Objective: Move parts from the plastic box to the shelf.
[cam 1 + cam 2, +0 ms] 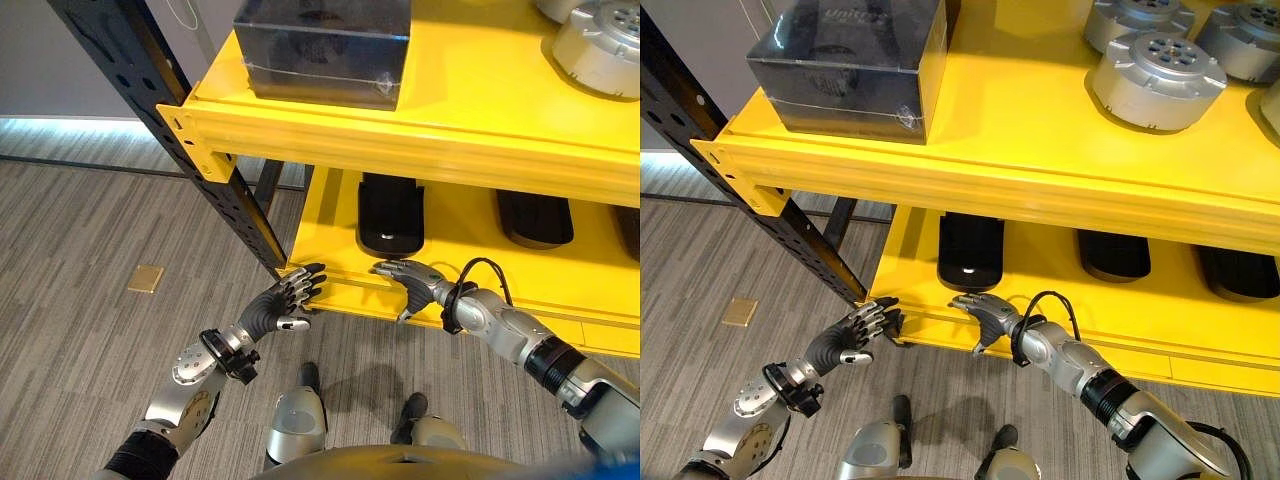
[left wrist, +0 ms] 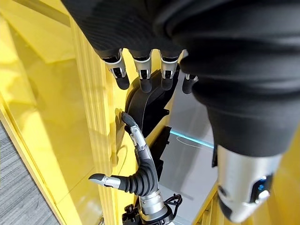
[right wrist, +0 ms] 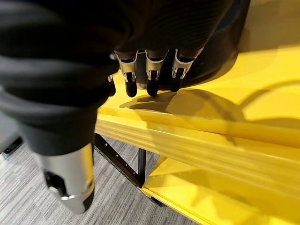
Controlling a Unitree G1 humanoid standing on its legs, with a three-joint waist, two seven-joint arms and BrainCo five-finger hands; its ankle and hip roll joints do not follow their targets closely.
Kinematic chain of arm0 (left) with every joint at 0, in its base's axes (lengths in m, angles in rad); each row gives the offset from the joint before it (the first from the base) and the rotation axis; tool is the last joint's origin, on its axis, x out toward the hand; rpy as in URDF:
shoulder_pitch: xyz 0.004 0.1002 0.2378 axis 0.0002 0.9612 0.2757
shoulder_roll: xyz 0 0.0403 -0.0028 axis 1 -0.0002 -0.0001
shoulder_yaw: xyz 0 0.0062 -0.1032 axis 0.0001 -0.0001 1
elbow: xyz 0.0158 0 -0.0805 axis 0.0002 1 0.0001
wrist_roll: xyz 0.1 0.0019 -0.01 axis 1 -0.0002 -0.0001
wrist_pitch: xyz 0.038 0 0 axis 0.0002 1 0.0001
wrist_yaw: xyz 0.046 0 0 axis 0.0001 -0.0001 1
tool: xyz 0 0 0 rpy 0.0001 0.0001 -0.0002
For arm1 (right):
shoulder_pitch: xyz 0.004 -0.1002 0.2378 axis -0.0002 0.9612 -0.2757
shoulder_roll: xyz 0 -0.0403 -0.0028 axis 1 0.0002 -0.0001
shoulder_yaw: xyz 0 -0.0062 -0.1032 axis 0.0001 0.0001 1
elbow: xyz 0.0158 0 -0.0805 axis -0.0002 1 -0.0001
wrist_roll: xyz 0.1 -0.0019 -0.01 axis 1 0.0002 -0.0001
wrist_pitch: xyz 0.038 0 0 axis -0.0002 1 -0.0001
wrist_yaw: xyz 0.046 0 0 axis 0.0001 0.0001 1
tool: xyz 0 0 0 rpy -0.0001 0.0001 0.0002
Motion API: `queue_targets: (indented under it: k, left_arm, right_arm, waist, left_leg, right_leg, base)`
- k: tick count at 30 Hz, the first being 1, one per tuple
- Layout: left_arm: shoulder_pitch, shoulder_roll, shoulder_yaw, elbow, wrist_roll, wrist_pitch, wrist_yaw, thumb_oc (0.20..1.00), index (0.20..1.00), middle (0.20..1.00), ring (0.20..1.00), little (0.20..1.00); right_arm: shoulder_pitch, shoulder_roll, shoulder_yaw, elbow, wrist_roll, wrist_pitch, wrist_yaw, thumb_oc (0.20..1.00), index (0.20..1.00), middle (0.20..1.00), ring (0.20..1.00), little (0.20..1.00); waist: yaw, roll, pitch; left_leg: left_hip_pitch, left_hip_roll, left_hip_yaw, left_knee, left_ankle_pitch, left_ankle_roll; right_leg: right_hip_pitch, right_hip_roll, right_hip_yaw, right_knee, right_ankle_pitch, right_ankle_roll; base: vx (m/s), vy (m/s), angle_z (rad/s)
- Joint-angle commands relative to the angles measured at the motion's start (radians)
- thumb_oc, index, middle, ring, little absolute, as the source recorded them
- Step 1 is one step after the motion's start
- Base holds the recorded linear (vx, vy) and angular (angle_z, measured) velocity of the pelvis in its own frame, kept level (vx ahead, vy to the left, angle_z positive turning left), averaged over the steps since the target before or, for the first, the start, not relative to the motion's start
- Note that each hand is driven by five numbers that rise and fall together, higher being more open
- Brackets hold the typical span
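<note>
Yellow shelf (image 1: 480,120) fills the scene, two levels on a dark perforated upright (image 1: 215,190). Upper level carries a dark wrapped box (image 1: 850,65) and round silver parts (image 1: 1158,68). Lower level holds a row of black parts, the nearest black part (image 1: 970,250) sitting just behind the front lip, more of them further to the right. I can't see a plastic box from here, so the source of the parts is unknown at this moment. Right hand (image 1: 985,312) hovers just above the lower lip just in front of the nearest black part, fingers straight and spread, holding nothing; its wrist view shows the fingertips (image 3: 152,86) at the base of that part, touching or nearly so. Left hand (image 1: 862,328) sits at the lower shelf's left front corner beside the upright, fingers relaxed and extended, also empty. Risks, as I read it: right hand pulling out could drag or nudge the black part toward the lip and tip it off the edge. Left hand is tight against the corner and upright, so a careless withdrawal could snag fingers there. Both arms are low under the upper beam; lifting early could clip it.
</note>
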Motion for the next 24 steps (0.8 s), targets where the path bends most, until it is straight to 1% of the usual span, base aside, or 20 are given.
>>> queue_targets:
  k: [1,8,14,21,24]
  left_arm:
    - [-0.016,-0.012,-0.032,-0.044,0.011,-0.024,-0.007,1.0,1.0,1.0,1.0,1.0]
    - [-0.027,-0.013,-0.039,-0.04,0.011,-0.019,-0.005,1.0,1.0,1.0,1.0,1.0]
    - [-0.038,-0.016,-0.046,-0.031,0.009,-0.017,-0.006,1.0,1.0,1.0,1.0,1.0]
    - [-0.053,-0.019,-0.063,-0.022,0.015,-0.015,-0.003,1.0,1.0,1.0,1.0,1.0]
    - [-0.055,-0.022,-0.066,-0.018,0.017,-0.017,-0.002,1.0,1.0,1.0,1.0,1.0]
  right_arm:
    - [-0.088,0.04,0.009,0.043,0.02,0.008,-0.027,1.0,1.0,1.0,1.0,1.0]
    - [-0.124,0.062,0.015,0.084,0.023,0.04,-0.001,1.0,1.0,1.0,1.0,1.0]
    - [-0.142,0.076,0.025,0.127,0.025,0.043,-0.008,1.0,1.0,1.0,1.0,1.0]
    - [-0.189,0.103,0.028,0.177,0.028,0.079,-0.014,1.0,1.0,1.0,1.0,1.0]
    - [-0.195,0.105,0.028,0.188,0.029,0.085,-0.019,1.0,1.0,1.0,1.0,1.0]
  waist:
    - [0.04,-0.007,-0.025]
    - [0.047,0.001,-0.022]
    - [0.054,0.005,-0.021]
    - [0.064,0.013,-0.014]
    - [0.066,0.015,-0.012]
  left_leg:
    - [0.034,0.102,0.068,0.003,0.068,-0.053]
    - [0.033,0.103,0.067,0.0,0.072,-0.055]
    - [0.03,0.106,0.065,0.006,0.072,-0.057]
    - [0.023,0.108,0.06,0.013,0.072,-0.057]
    - [0.022,0.108,0.059,0.015,0.071,-0.057]
  right_leg:
    - [-0.04,-0.07,-0.01,0.145,-0.031,0.079]
    - [-0.042,-0.077,-0.017,0.151,-0.03,0.08]
    - [-0.042,-0.081,-0.025,0.159,-0.034,0.076]
    - [-0.049,-0.089,-0.033,0.175,-0.037,0.073]
    - [-0.051,-0.092,-0.034,0.18,-0.038,0.072]
  base:
    - [0.0,0.0,0.0]
    - [0.0,0.0,0.0]
    - [0.0,0.0,0.01]
    - [0.01,-0.001,0.05]
    - [0.0,0.0,0.0]
